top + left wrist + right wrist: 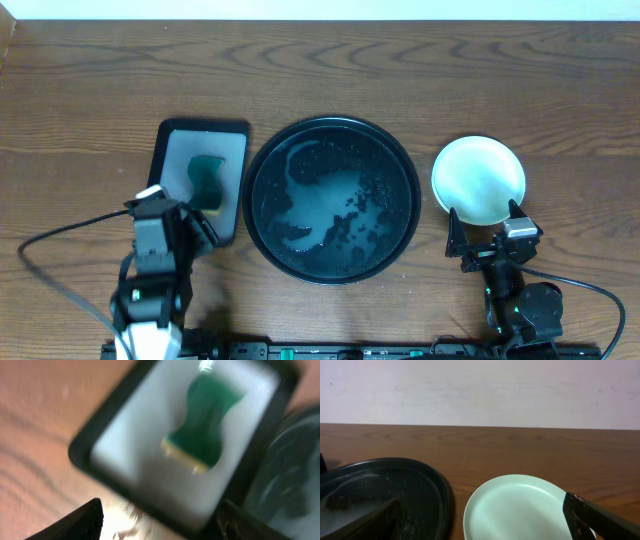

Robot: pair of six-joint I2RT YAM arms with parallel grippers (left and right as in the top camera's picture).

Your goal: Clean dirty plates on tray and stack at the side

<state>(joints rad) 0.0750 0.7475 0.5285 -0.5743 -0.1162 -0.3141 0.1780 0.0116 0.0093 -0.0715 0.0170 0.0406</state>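
Right gripper (485, 228): jaws spread wide and holding nothing. It stands at the near edge of a pale mint-green plate (478, 178). In the right wrist view the plate (520, 505) lies flat on the tabletop (520, 450), ahead of and between the two fingers (600, 521). No contact with either finger is visible. Whether other plates lie under it cannot be told.

Left gripper (175, 210): jaws also spread and empty. It is positioned over the near end of a rectangular tray (160, 150) that is black with a grey inside. The left wrist view is blurred, but it shows a green sponge (205, 425) with a pale edge lying inside that tray, beyond the fingertips (82, 517).

Round black tray (332, 130): it sits between the rectangular tray and the plate, just beside the former and clear of the latter. Its glossy surface carries a pale wet film and dark specks, and no plate rests on it.

Beyond these, bare wood-grain tabletop runs to a light wall (480, 390).
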